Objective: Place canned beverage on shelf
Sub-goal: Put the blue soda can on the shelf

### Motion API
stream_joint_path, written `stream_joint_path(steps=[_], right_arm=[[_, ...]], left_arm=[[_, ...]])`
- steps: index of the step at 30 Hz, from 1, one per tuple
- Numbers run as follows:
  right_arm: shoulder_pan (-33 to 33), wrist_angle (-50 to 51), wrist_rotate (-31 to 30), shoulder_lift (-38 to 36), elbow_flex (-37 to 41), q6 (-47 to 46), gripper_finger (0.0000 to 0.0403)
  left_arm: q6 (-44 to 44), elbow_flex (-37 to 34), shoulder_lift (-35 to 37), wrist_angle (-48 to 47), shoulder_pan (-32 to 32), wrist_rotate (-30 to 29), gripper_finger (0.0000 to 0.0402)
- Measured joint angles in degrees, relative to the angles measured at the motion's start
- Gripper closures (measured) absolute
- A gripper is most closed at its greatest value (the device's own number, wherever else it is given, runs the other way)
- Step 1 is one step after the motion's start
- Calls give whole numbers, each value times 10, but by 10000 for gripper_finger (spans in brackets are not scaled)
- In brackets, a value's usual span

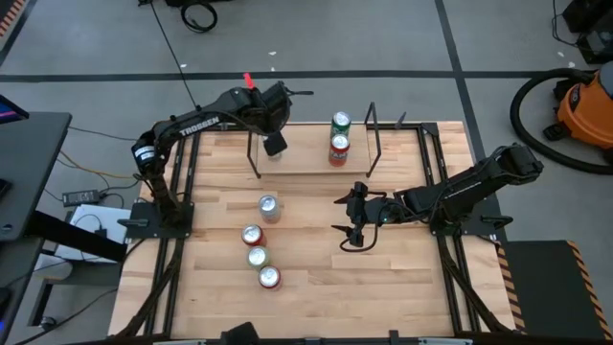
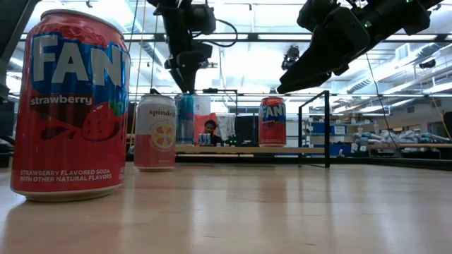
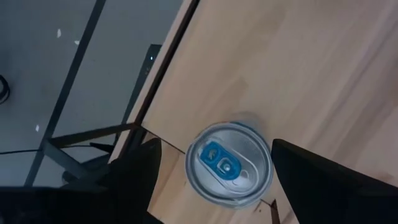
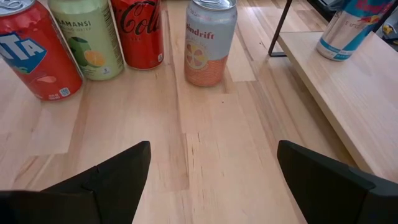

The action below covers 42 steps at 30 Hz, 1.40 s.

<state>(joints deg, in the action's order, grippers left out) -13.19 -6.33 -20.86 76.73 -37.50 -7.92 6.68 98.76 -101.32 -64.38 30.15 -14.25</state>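
The shelf (image 1: 311, 158) stands at the middle of the table's (image 1: 402, 287) far edge. The left gripper (image 1: 275, 146) hangs over the shelf's left end, fingers parted and straddling — not clamping — a blue-tabbed can (image 3: 229, 164) standing on the plank. The right gripper (image 1: 352, 218) hovers mid-table, jaws wide and empty. Two cans (image 1: 339, 137) stand right of centre on the shelf.

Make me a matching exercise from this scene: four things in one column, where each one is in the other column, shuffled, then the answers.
1. Spindrift can
2. blue-tabbed can
3. strawberry Fanta can
4. right pincer

A. open, hovering over bare table
B. on the shelf, under the left pincer
C. on the table, at the row's end farthest from the shelf
D. on the table, the can nearest the shelf

Pairs: 1-D, 2-B, 3-C, 4-A
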Motion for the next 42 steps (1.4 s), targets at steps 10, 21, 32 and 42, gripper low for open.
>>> stream_joint_path(steps=[10, 21, 32, 42], right_arm=[[0, 0, 0, 0, 0, 1, 41], [0, -2, 0, 0, 0, 0, 41], [-11, -18, 0, 0, 0, 0, 41], [-13, -21, 0, 0, 0, 1, 41]], left_arm=[[-42, 0, 0, -20, -2, 23, 86], [-105, 13, 2, -48, -1, 26, 86], [-126, 86, 2, -92, 51, 126, 86], [-126, 85, -27, -91, 67, 131, 86]])
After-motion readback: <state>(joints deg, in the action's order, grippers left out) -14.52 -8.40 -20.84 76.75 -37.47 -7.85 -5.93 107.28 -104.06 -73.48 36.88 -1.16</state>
